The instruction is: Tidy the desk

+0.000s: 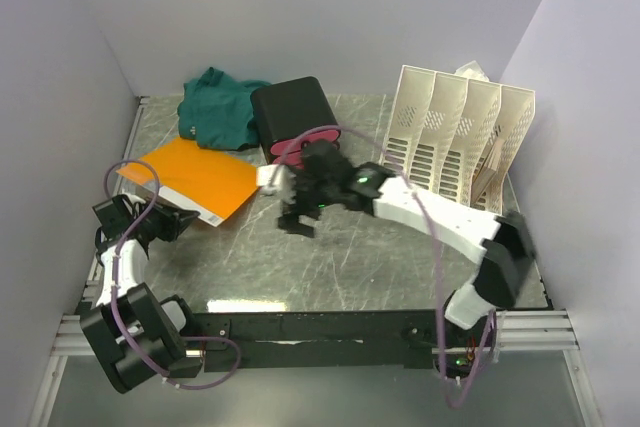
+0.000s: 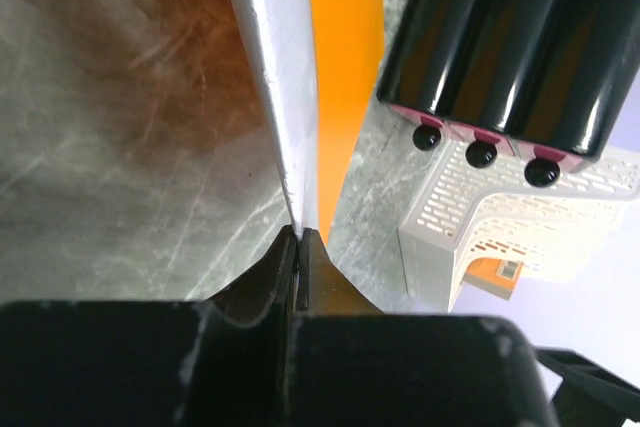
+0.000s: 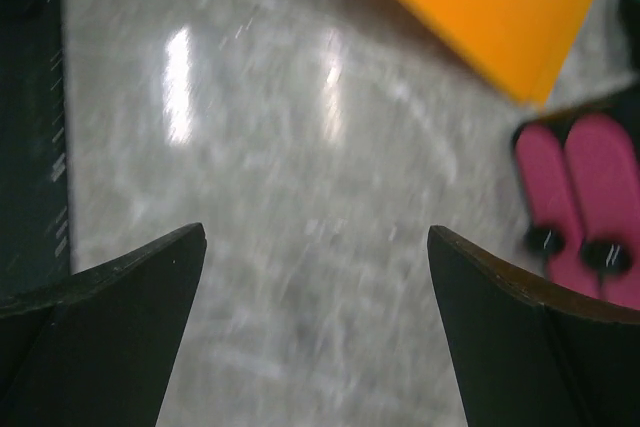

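Left hand (image 2: 300,239) pinches one orange envelope (image 1: 200,178); right hand (image 3: 318,237) gapes.

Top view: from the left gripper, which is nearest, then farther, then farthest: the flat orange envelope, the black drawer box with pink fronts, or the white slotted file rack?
1. Flat orange envelope, near left, pinched by the left gripper.
2. Black drawer box, back centre.
3. White slotted file rack, back right.
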Robot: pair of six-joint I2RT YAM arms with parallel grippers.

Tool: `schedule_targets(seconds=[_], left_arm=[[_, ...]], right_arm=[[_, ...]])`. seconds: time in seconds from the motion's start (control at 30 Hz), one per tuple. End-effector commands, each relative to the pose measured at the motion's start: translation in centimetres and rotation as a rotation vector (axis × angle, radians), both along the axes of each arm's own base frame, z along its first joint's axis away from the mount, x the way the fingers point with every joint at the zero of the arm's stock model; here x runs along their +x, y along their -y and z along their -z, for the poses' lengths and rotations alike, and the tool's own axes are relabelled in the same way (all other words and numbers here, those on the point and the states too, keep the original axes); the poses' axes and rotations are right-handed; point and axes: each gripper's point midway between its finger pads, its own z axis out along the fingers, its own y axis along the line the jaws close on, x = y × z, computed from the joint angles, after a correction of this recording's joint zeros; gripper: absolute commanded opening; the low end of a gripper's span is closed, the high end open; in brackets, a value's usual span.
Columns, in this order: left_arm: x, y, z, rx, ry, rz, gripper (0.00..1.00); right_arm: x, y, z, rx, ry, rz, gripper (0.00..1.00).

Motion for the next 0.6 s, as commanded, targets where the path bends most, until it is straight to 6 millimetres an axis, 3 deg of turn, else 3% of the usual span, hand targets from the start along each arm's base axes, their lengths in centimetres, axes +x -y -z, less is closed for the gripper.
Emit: schedule_targets(seconds=[0.0,0.07,0.1,0.2,0.37,0.5,0.57], left_arm=[[-0.2,0.8,-1.5,-0.015,0.06,0.038,0.01],[-0.4,1.0,-1.6,-0.027,0.064,0.035,0.01],[-0.4,1.0,-1.7,-0.03,0.065,0.033,0.01],[-0.7,1.3,-1.7,-0.039,0.064,0.037,0.01],[-0.7,1.5,-2.4,-0.041,0.076,0.053,0.01],[-0.7,1.4,-2.9,-0.039,0.081,0.048,0.01],[-0.7,1.4,-3.2,-0.037,0.091,0.05,0.01]], right_arm=[[3.4,-8.5,-0.8,0.081,0.223,0.076,1.0],[3.4,-10.7,-0.3,0.099,0.272,0.08,1.0],[3.0,-12.9,0.3,0.133,0.299,0.073,1.0],[3.0,-15.9,1.5,0.156,0.354,0.099,1.0],[4.8,-18.8,3.3,0.16,0.401,0.187,1.0],[7.3,-20.3,4.3,0.159,0.472,0.281,0.98],[7.7,-20.7,4.7,0.154,0.491,0.283,0.89]])
